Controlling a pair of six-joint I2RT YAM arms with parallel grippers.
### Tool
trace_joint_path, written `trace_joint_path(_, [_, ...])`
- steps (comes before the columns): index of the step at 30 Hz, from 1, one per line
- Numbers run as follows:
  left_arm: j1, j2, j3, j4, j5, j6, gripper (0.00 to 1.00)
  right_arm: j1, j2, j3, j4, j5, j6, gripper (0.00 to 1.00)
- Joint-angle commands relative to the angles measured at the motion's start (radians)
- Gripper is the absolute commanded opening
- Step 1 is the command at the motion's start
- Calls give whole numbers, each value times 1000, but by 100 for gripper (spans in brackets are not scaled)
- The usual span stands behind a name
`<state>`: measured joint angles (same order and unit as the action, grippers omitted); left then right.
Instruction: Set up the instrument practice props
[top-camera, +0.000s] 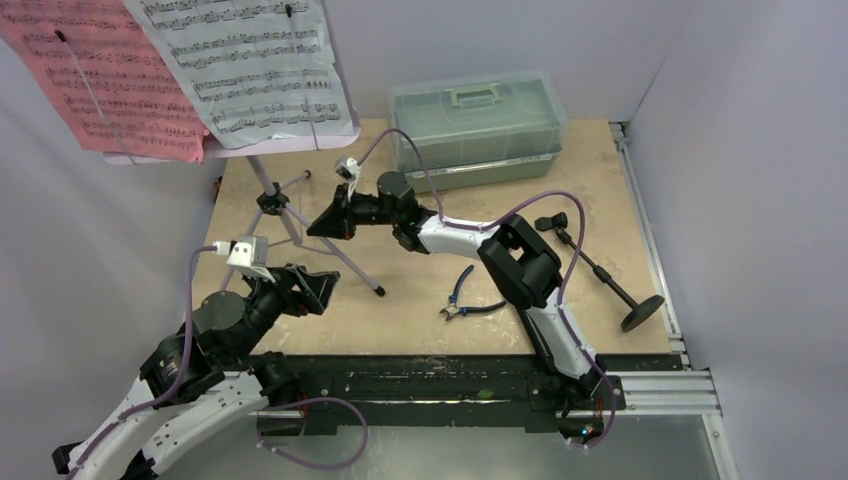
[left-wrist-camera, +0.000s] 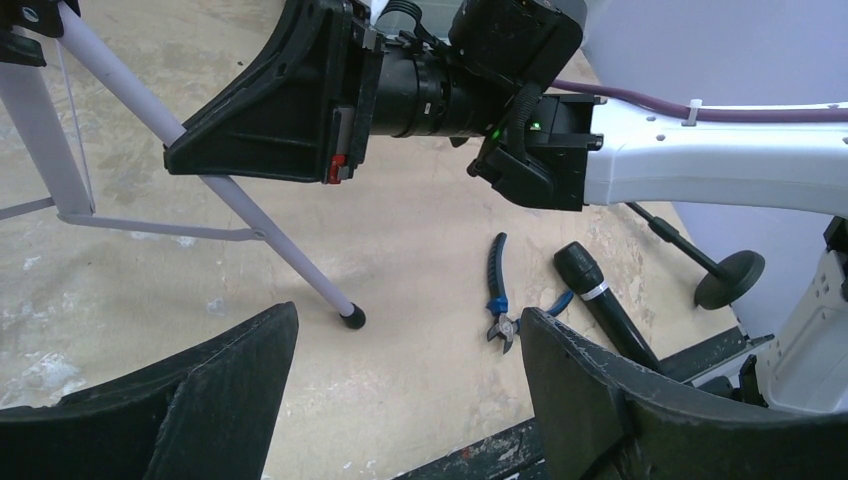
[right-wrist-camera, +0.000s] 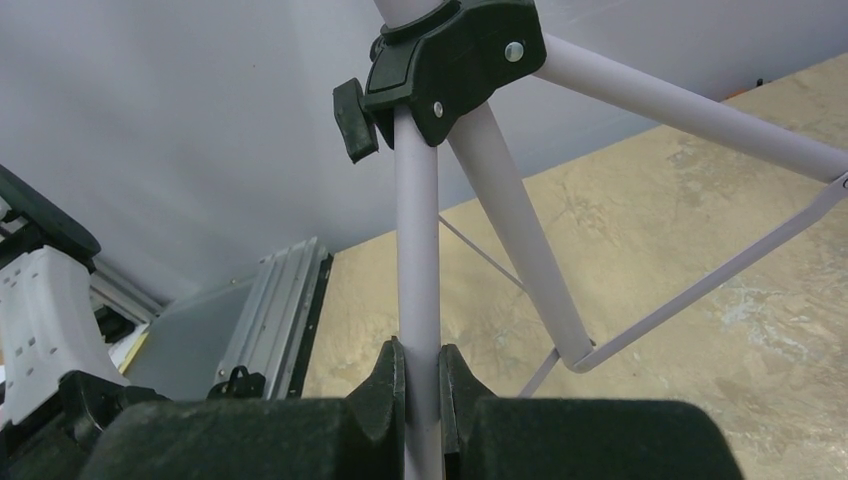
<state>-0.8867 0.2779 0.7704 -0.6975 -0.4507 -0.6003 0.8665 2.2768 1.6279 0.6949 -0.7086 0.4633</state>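
The pale lilac music stand (top-camera: 285, 215) stands on its tripod at the back left. It carries a pink sheet (top-camera: 110, 80) and a white sheet (top-camera: 255, 65) of music. My right gripper (top-camera: 318, 228) (right-wrist-camera: 422, 365) is shut on one tripod leg (right-wrist-camera: 417, 250), just below the black hub (right-wrist-camera: 450, 70). Over the table near another leg's foot (left-wrist-camera: 351, 318), my left gripper (top-camera: 315, 290) (left-wrist-camera: 410, 320) is open and holds nothing. The black microphone (left-wrist-camera: 600, 300) lies flat beside the pliers. The black round-based stand (top-camera: 640, 312) (left-wrist-camera: 730, 280) lies on its side at the right.
A translucent green lidded toolbox (top-camera: 478, 125) sits at the back centre. Blue-handled pliers (top-camera: 460, 295) (left-wrist-camera: 500, 300) lie near the front edge, under my right arm's elbow (top-camera: 520, 265). Grey walls close in on the left, back and right. A metal rail (top-camera: 650, 390) runs along the front.
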Motion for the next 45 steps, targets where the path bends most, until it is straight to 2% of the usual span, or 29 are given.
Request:
trace_joint_path(1, [-1,-9,-3,38,-14,8,81,34,-3,-15,-201,46,-36,0])
trace_joint_path(2, [-3,-9,-3,38,-14,9,81,33,-22,-19,-221,64,-39,0])
trace_joint_path(4, [-3,-9,-3,37,-11,9,81,28,-71,-34,-262,101,-44,17])
trace_joint_path(6, [-3,-12,-3,38,-10,10,81,22,-121,-60,-301,136,-46,30])
trace_joint_path(11, [-2,-34,-7,49,15,21,81,-54,-297,-234,-279,147,9,50])
trace_joint_path(16, [-2,-83,-15,75,67,42,82,-202,-523,-499,-303,179,18,64])
trace_joint_path(20, [-4,-142,-30,119,134,69,83,-254,-697,-627,-531,400,-85,68])
trace_joint_path(24, [-4,-167,-59,216,306,121,85,-286,-812,-681,-791,687,-42,73])
trace_joint_path(27, [-3,-84,-80,315,470,136,85,-324,-886,-677,-968,901,5,80])
trace_joint_path(30, [-3,64,-83,441,627,155,83,-398,-961,-684,-1063,1008,31,88])
trace_joint_path(33, [-4,223,-62,551,765,191,83,-521,-1009,-717,-1081,1043,52,98])
trace_joint_path(36, [-4,351,-28,600,836,248,83,-700,-1002,-740,-1064,957,78,99])
trace_joint_path(38, [-4,410,4,565,831,300,83,-791,-987,-757,-1036,871,95,99])
trace_joint_path(39, [-5,429,19,538,822,325,83,-812,-978,-757,-1019,870,90,99])
trace_joint_path(42, [-4,449,53,446,784,391,83,-822,-921,-711,-1024,1006,51,99])
trace_joint_path(45, [-4,409,33,419,746,424,84,-841,-834,-660,-1030,984,56,99])
